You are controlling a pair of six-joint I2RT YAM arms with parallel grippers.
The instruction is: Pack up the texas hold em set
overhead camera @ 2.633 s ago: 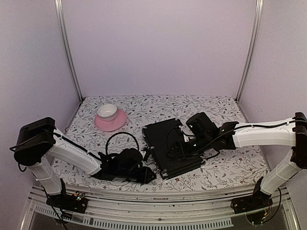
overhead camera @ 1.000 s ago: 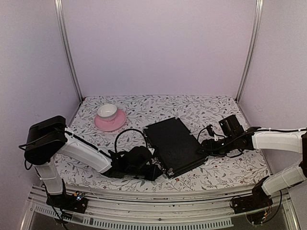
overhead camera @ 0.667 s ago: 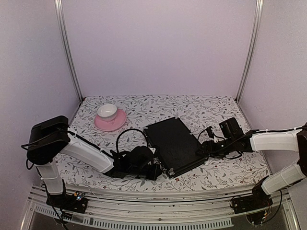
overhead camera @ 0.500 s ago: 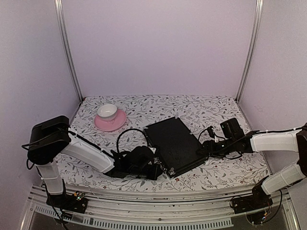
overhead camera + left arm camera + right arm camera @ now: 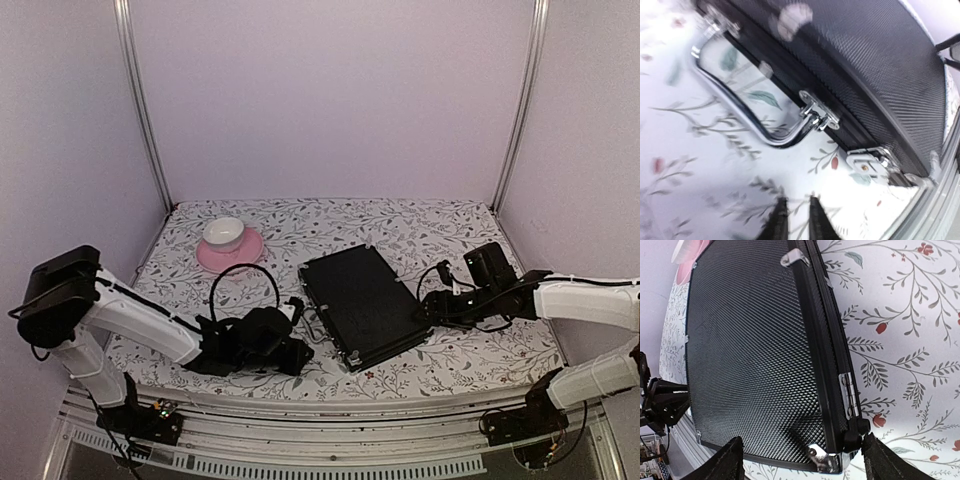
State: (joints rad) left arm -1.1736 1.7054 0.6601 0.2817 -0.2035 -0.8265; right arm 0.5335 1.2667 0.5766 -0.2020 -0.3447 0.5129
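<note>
The black case lies flat and closed in the middle of the table. Its metal handle and a latch face my left gripper. That gripper is shut and empty, and rests low on the cloth a short way left of the handle; it also shows in the left wrist view. My right gripper is open at the case's right edge. In the right wrist view its jaws straddle a hinge and a metal corner. Chip rolls, card decks and the triangle marker are out of view.
A pink saucer with a white cup stands at the back left, apart from the case. The table's front rail runs just in front of my left gripper. The flowered cloth covers the table.
The case lid has been shut since the earliest frame, and the right gripper has withdrawn to the case's right edge. The left gripper has just pulled back leftward from the handle.
</note>
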